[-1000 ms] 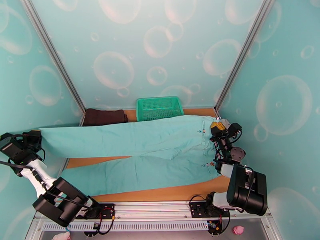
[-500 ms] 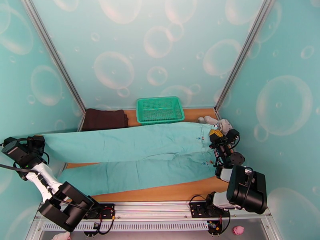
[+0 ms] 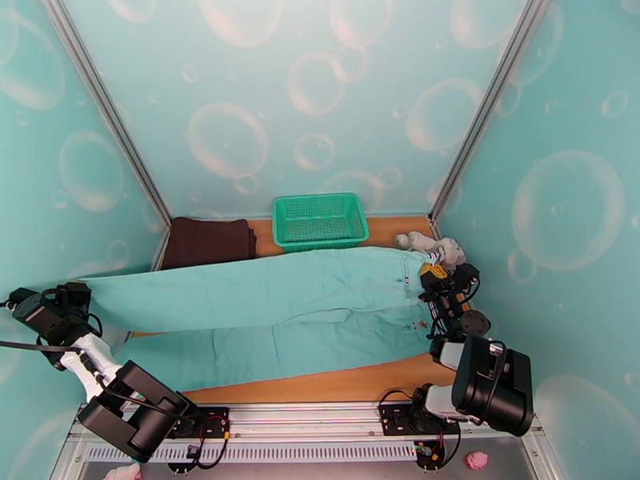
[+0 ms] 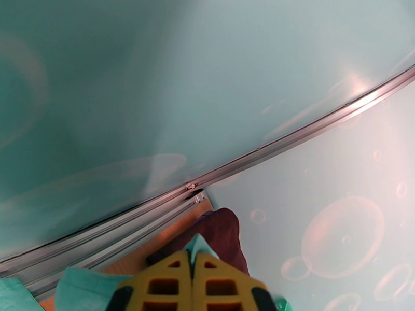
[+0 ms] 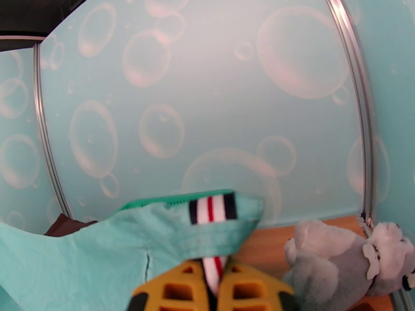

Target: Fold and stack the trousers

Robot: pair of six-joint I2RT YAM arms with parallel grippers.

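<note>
The light teal trousers (image 3: 264,302) lie stretched left to right across the wooden table (image 3: 320,386), one leg beside the other. My left gripper (image 3: 80,299) is shut on the hem of the farther leg at the table's left edge; in the left wrist view its yellow fingers (image 4: 161,286) pinch a tuft of teal cloth (image 4: 78,291). My right gripper (image 3: 433,274) is shut on the striped waistband (image 5: 211,209) at the right, and the cloth (image 5: 104,255) drapes from its fingers (image 5: 171,291). The held edge hangs a little above the table.
A green basket (image 3: 320,218) stands at the back centre. A folded dark brown garment (image 3: 210,240) lies at the back left, also seen as the dark brown garment (image 4: 220,237) past the left fingers. A grey plush toy (image 3: 436,248) sits in the back right corner, close to my right gripper.
Both grippers have drawn the farther leg and waistband toward the near edge, closer to the nearer leg. The plush toy and more of the brown garment have come into sight behind it.
</note>
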